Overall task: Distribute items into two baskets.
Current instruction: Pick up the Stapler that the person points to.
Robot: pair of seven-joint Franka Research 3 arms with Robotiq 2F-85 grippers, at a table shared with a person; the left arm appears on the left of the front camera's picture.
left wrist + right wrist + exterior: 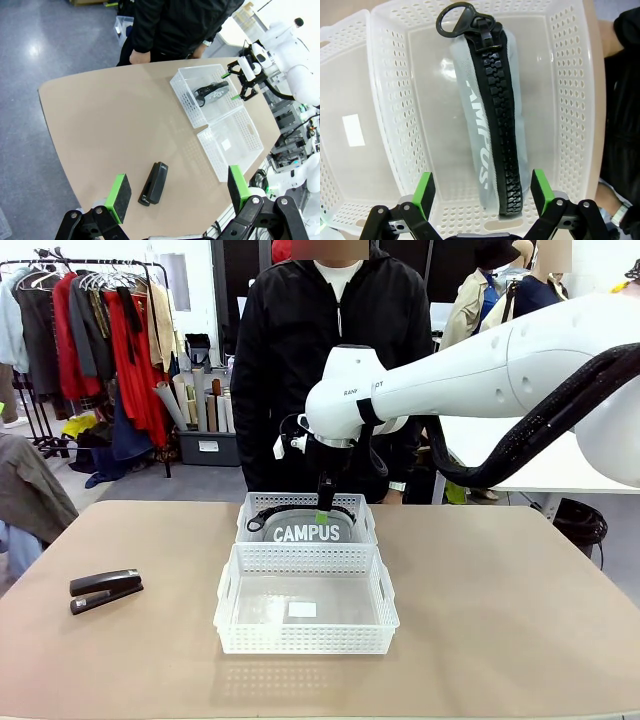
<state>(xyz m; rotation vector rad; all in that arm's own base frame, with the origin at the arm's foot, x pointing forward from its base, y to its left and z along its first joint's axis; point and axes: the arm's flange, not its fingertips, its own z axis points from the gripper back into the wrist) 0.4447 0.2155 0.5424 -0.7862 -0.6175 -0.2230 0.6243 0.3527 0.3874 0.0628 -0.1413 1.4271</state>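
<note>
The right end effector (324,511), jaws apart, hangs over the pouch (305,533) in the far basket (268,502). The left end effector (179,187) (also apart) overlooks the stapler (154,182).

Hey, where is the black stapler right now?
In the front view the stapler lies on the table at the robot's left side, left of the near basket and apart from it.
</note>
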